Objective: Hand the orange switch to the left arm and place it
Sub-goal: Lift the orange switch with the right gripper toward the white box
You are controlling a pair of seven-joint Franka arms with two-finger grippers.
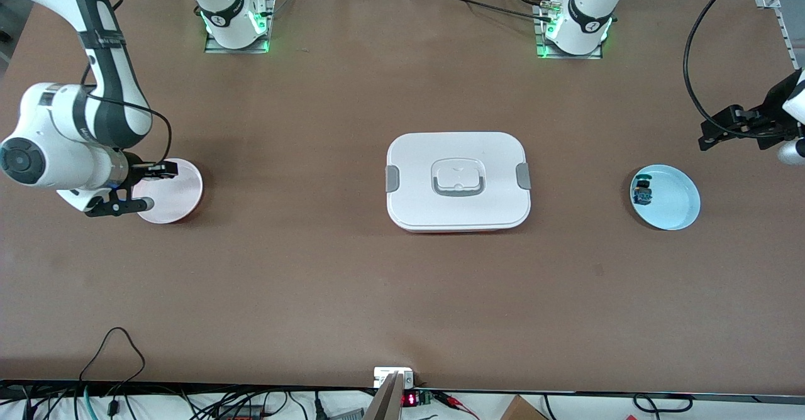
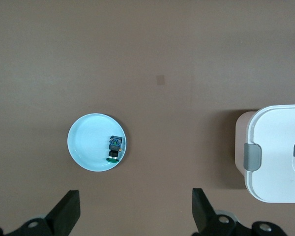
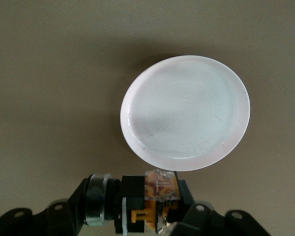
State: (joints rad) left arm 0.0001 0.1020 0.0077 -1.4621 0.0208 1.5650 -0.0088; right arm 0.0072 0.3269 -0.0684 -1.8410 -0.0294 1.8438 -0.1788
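The right claw [image 3: 155, 216], clamped on the small orange switch [image 3: 157, 194], hangs above the pink round plate [image 1: 179, 187], at the nine o'clock end of the brown counter [image 1: 402, 294]. The grip looks shallow, so the switch could slip before handover. The left claw [image 2: 135, 209], fingers apart, waits above the pale blue plate [image 2: 86, 147] at three o'clock; a low crossing may strike the white lidded box [image 1: 458, 181].

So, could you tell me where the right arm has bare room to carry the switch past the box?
Bare table borders the box all round, widest nearer the front camera. The pink plate is bare. The right gripper grips the orange switch above it. The blue plate holds another switch.

I see brown table [image 1: 352, 281]. White box [image 1: 458, 181] at centre, well apart from both jaw pairs. Pink plate [image 1: 171, 191] beneath right jaws. Blue plate [image 1: 673, 201] near open left jaws, not under them.
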